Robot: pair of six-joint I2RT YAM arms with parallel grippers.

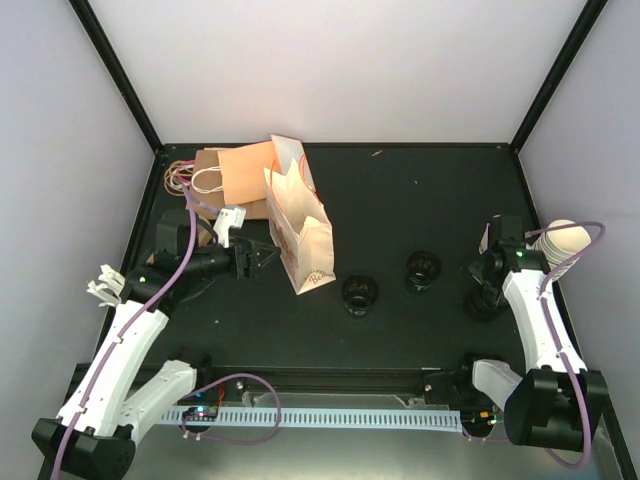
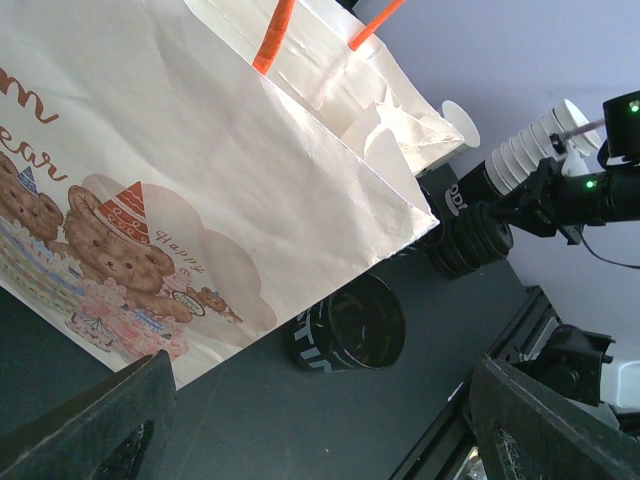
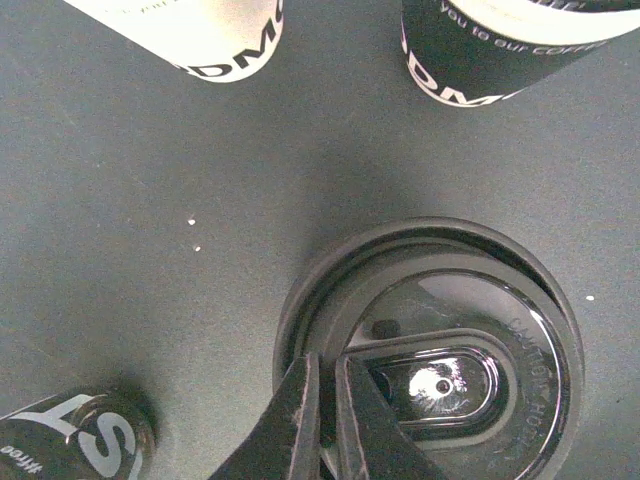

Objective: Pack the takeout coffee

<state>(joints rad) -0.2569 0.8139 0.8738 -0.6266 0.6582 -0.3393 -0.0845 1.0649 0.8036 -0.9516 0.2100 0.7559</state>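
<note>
The takeout coffee (image 3: 195, 30), a cream cup with dark print, lies on the mat beyond my right gripper (image 3: 325, 365), apart from it; it also shows past the bag (image 2: 460, 122). My right gripper (image 1: 487, 285) is shut on the rim of the top black lid (image 3: 470, 330) of a lid stack (image 2: 470, 240). A bear-print paper bag (image 1: 300, 235) stands left of centre. Beside the bag's left face, my left gripper (image 1: 266, 257) is open and holds nothing, with both fingers (image 2: 100, 430) spread wide.
A black printed cup (image 3: 500, 50) stands next to the cream one. Two black cups (image 1: 359, 293) (image 1: 423, 270) sit mid-table; one (image 2: 350, 325) lies by the bag's corner. A stack of nested cream cups (image 1: 560, 240) lies at the right wall. Flat paper bags (image 1: 235, 175) lie at back left.
</note>
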